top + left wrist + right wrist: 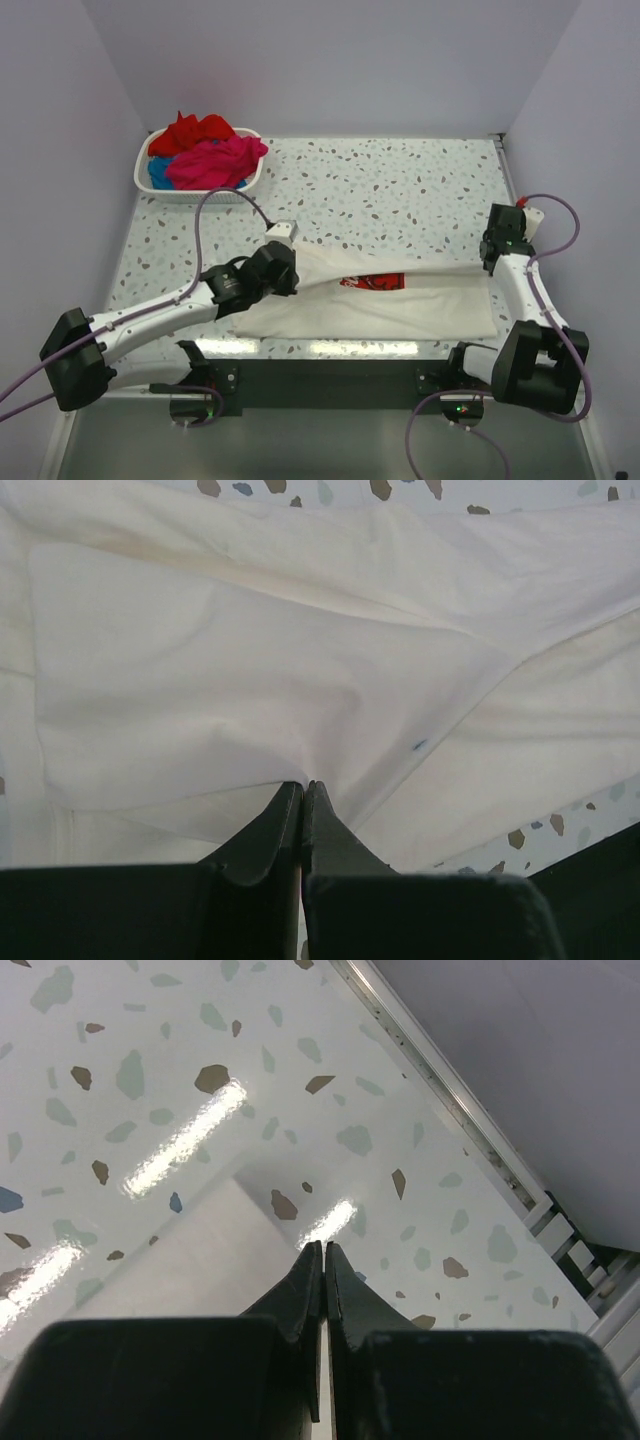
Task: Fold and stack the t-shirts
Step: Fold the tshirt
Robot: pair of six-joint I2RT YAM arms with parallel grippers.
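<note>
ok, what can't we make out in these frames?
- Print: top view, a fold of the white tee covers most of it; unreadable.
- Blue tee: top view, mostly buried under red tee and pink tee.
- Outline of the white tee: wrist views, cut off by frame edges.

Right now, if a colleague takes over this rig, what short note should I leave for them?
Left gripper: shut on the white cloth t-shirt with a red chest print, at its left end.
Right gripper: shut on its right end; one edge is pulled taut between them above the speckled table.
Plain red tee, magenta-pink tee, blue tee: crumpled in the white slatted plastic basket, far left.
Done: nothing stacked. Left: finish this fold, then the other three.
</note>
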